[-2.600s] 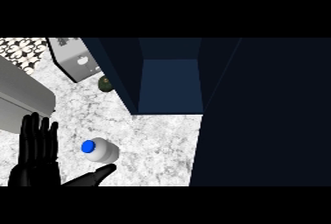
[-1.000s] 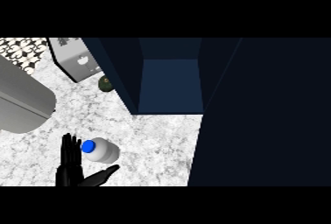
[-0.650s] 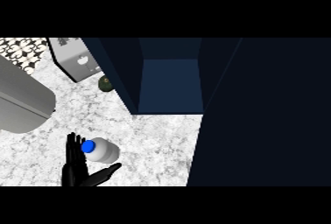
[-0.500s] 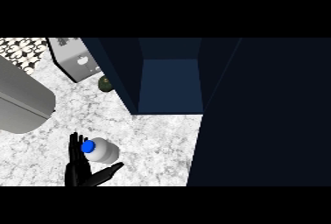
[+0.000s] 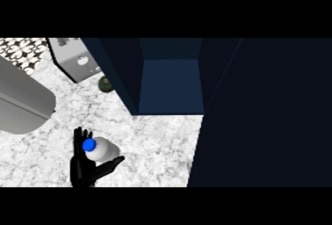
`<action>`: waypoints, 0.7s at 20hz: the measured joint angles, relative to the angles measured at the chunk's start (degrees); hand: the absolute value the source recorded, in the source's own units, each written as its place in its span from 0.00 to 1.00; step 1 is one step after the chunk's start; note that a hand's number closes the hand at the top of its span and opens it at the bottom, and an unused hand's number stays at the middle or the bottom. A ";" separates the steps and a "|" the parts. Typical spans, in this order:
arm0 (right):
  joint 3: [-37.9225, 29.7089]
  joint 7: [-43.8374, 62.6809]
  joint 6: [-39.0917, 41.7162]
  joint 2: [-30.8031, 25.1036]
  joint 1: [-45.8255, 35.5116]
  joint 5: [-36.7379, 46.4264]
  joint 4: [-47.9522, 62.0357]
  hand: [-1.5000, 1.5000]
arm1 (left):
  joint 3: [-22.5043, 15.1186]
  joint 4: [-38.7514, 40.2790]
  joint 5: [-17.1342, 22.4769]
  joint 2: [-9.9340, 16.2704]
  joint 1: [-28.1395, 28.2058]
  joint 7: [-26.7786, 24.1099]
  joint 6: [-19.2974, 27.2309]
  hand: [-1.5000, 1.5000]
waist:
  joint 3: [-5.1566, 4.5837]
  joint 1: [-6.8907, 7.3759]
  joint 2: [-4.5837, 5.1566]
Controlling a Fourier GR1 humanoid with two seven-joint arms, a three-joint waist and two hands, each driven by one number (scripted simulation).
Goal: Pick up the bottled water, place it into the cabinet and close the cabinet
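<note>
Your left hand [image 5: 83, 169] sits low on the counter with its fingers straight up along the left side of the bottle [image 5: 101, 150] and the thumb reaching out under its right side. The hand is released: it cups the bottle but nothing has curled around it. Whether the fingers actually touch the bottle is hard to tell from this steep angle. Your right hand does not show at all.

The bottle stands upright on the marble counter [image 5: 156, 140], its blue cap [image 5: 89, 144] facing up at you, near the lower left and well apart from the cabinet.

To do the grasp well, bring the palm in against the bottle's side before you curl, so the fingers wrap the body rather than the cap. Close thumb and fingers together, so the bottle is not pushed sideways and tipped.

Beyond the hand, the cabinet [image 5: 170, 85] stands open up and to the right, its blue inside visible, with the dark door [image 5: 266, 114] swung out along the right. A small dark round thing [image 5: 106, 83] sits beside the cabinet's left wall, and a grey appliance [image 5: 19, 103] fills the left edge; carry the bottle up and to the right into the open cabinet, clear of both.
</note>
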 measured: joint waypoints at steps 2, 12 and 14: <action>-1.32 -0.18 0.54 -0.83 0.32 -0.09 -0.06 0.00 | -0.53 1.54 0.98 -0.15 -1.16 -0.61 -0.60 1.00 | 0.00 -0.03 0.00; -3.74 -4.74 1.97 -1.52 3.63 -0.58 0.31 0.00 | -3.34 4.57 0.33 -0.18 -6.39 -2.74 -0.56 1.00 | 0.03 -0.05 0.01; -5.28 -6.46 2.98 -1.88 4.65 -0.85 0.51 0.00 | -4.30 5.22 -0.64 -0.14 -6.49 -5.33 1.58 1.00 | 0.04 -0.06 0.03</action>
